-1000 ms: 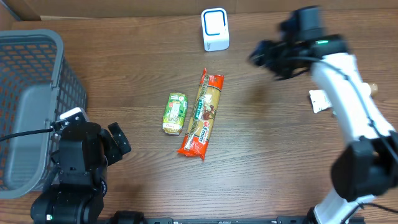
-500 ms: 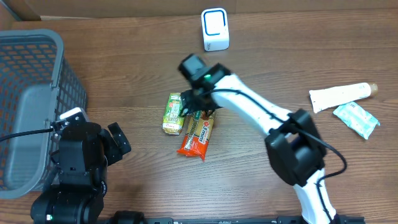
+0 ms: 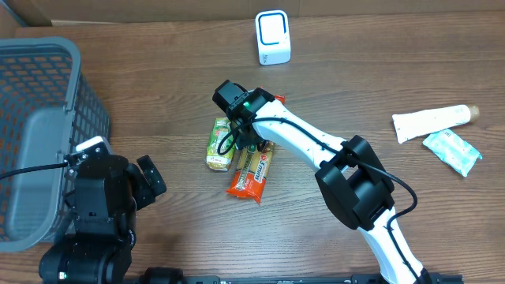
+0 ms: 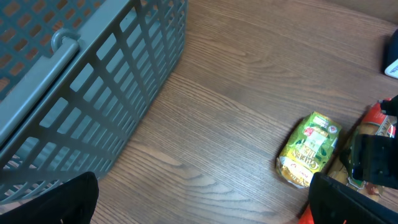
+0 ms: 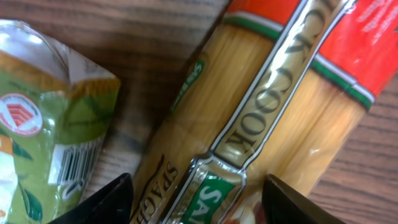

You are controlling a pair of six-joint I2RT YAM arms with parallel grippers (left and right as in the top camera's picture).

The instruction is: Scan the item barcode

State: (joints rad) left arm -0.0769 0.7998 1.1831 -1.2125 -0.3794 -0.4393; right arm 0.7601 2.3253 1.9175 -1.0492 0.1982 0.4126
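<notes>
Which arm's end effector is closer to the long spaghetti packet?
Right. The right end effector hangs directly over the spaghetti packet, fingers either side; the left end effector sits well off beside the grey basket.

Overhead: right arm (image 3: 300, 138) lies across the long red-and-clear plastic spaghetti packet (image 3: 251, 175); packet's middle hidden, print too small to read.
Right wrist: packet runs off top and bottom edges; green foil pouch (image 5: 43, 124) cut by left edge.
Left wrist: grey plastic mesh basket (image 4: 93, 81) cropped top and left.

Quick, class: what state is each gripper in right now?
Left gripper: open, holding nothing.
Right gripper: jaws astride the spaghetti pack; whether gripping cannot be told.
</notes>
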